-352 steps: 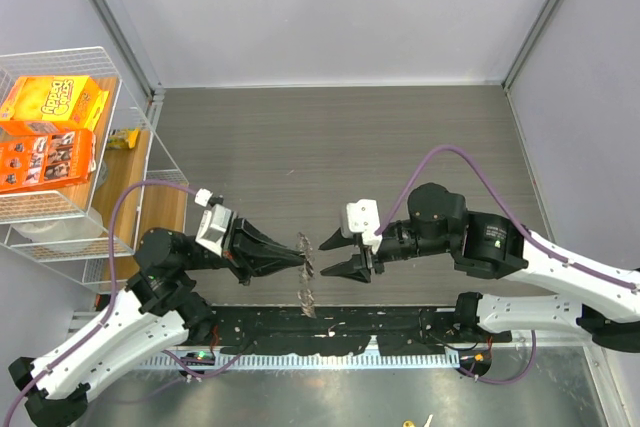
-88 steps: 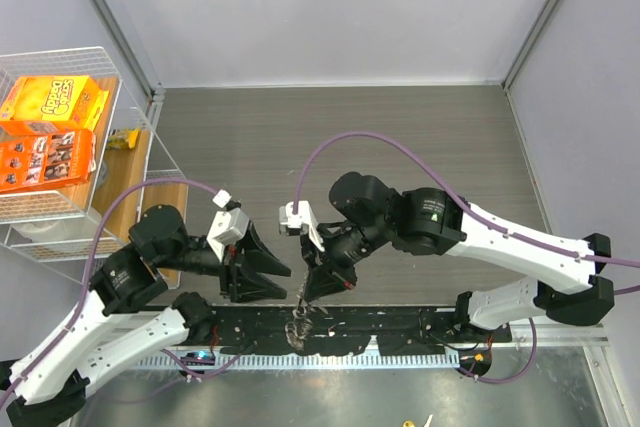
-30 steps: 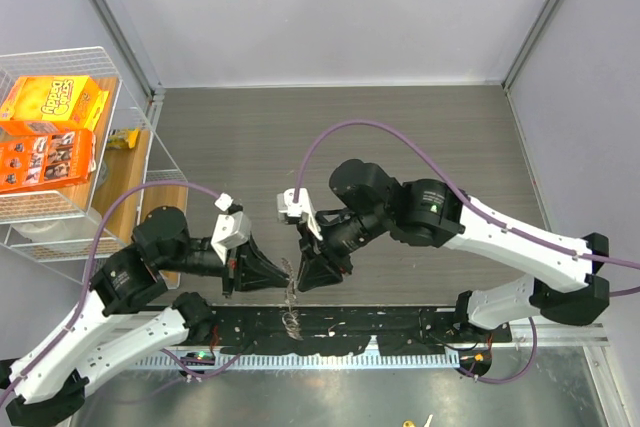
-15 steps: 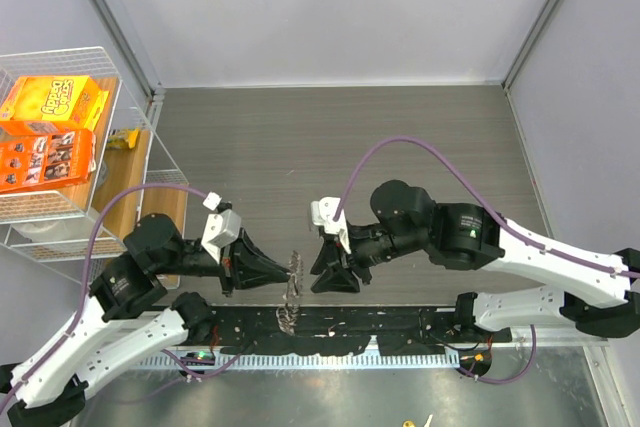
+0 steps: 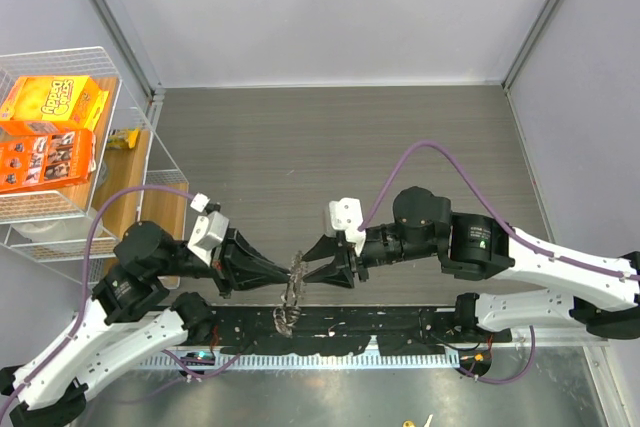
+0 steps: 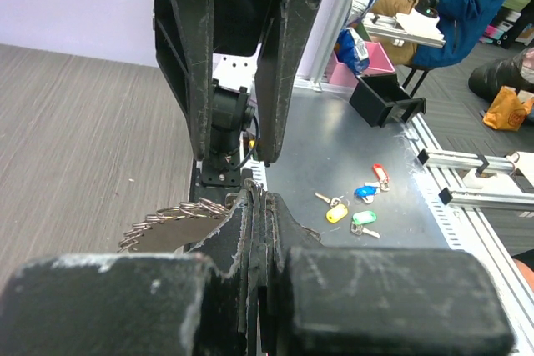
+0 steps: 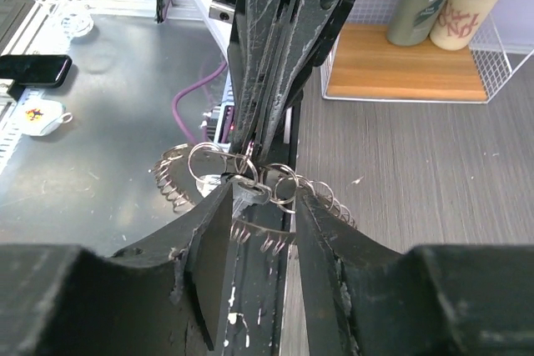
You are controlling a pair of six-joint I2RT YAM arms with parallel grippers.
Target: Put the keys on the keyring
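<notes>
The keyring (image 5: 294, 283) is a thin ring strung with many small silvery keys and loops. It hangs between my two grippers above the table's near edge. My left gripper (image 5: 285, 276) is shut on it; in the left wrist view the jaws (image 6: 255, 199) pinch the thin metal and the toothed fan (image 6: 171, 221) spreads to the left. My right gripper (image 5: 309, 273) faces it, open. In the right wrist view its fingertips (image 7: 263, 191) straddle a cluster of rings (image 7: 282, 181) and a small silver blade (image 7: 253, 195) that rests by the left finger. No black-headed loose key shows.
A wire basket (image 5: 125, 97) holding cereal boxes stands at the far left. A black rail (image 5: 380, 332) runs along the near edge under the grippers. Coloured key tags (image 6: 357, 204) lie on the metal bench beyond the table. Bottles (image 7: 442, 6) stand on a wooden shelf.
My right gripper has moved slightly left, still facing left, with its open tips now around the ring's loops. My left gripper still holds the keyring and has shifted slightly down-left.
</notes>
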